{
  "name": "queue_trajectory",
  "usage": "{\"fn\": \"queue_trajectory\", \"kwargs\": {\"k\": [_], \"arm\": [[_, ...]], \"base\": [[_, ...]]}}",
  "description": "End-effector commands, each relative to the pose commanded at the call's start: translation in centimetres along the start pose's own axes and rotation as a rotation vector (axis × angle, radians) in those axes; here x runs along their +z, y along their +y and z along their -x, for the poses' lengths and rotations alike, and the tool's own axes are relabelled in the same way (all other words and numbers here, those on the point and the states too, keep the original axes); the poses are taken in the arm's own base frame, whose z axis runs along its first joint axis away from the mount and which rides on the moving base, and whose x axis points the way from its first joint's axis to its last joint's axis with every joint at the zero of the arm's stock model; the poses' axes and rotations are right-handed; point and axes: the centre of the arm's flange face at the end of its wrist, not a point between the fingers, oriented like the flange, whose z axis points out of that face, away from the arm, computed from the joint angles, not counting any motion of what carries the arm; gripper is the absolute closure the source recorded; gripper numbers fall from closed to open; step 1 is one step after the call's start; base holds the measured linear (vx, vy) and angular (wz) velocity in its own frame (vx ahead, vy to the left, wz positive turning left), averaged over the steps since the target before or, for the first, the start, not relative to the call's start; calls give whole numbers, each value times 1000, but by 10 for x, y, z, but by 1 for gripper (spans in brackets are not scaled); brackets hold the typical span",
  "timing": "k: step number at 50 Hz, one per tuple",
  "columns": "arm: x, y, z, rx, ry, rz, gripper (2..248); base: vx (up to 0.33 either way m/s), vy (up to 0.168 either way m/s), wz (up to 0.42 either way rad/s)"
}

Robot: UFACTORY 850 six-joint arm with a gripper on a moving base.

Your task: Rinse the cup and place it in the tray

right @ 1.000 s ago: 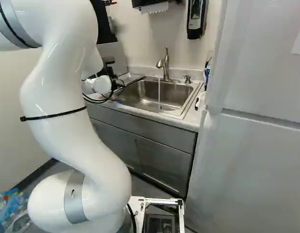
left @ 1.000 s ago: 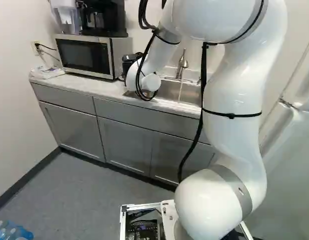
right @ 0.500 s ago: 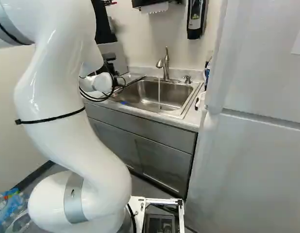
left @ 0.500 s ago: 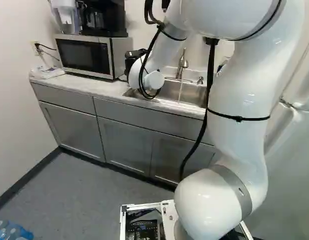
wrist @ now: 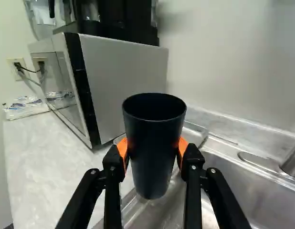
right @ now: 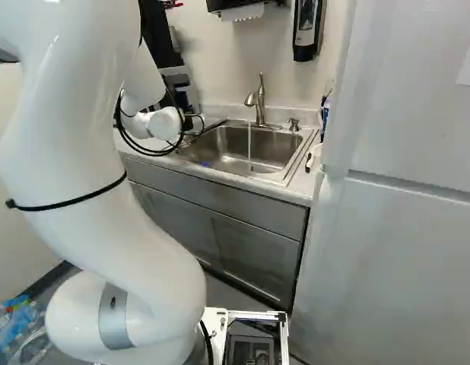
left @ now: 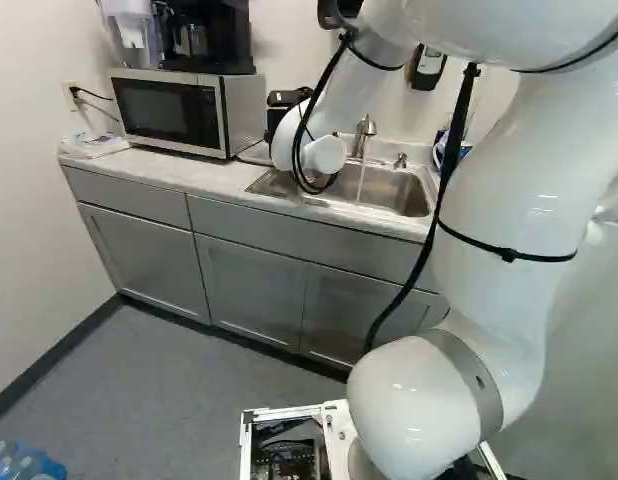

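Cup [wrist: 154, 148] held, mouth up, between the two orange pads [wrist: 122, 149] of our gripper [left: 286, 98], pinched from both sides. We see one cup: dark, smooth, round-rimmed, tapering towards its foot. It's above the near edge of the steel sink [right: 235, 148], on the microwave side and apart from the running water [right: 249, 148].

With 12 o'clock straight ahead of the gripper [wrist: 154, 155] in the wrist view, one boxy microwave [wrist: 121, 76] blocks us at 11, a black coffee maker [left: 194, 40] on top of it. A packet in crinkly plastic [wrist: 26, 107] lies on the pale, mottled counter [wrist: 42, 157] at 10. Just past the cup, towards 1, shows the raised rim of one tray [wrist: 199, 130], partly hidden by it. The curved metal faucet [right: 258, 103] has its base at 2.

Reading the left base view as a clock, we count three flat grey cabinet doors [left: 144, 260] around its centre and a few clear plastic bottles [left: 24, 463] at 8. In the right base view, one dark wall dispenser [right: 306, 30] hangs at 1, and a smooth white refrigerator [right: 402, 251] fills 3.
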Motion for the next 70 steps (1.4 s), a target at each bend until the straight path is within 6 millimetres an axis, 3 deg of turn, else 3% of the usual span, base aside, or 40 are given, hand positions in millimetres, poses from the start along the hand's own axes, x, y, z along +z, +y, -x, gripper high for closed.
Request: {"fn": "queue_trajectory", "kwargs": {"k": [31, 47, 70], "arm": [[-25, 50, -26, 69, 23, 146, 130], [-30, 75, -23, 92, 16, 209, 130], [-35, 105, -1, 95, 0, 270, 130]], "base": [[0, 0, 0], [0, 0, 0], [0, 0, 0]]}}
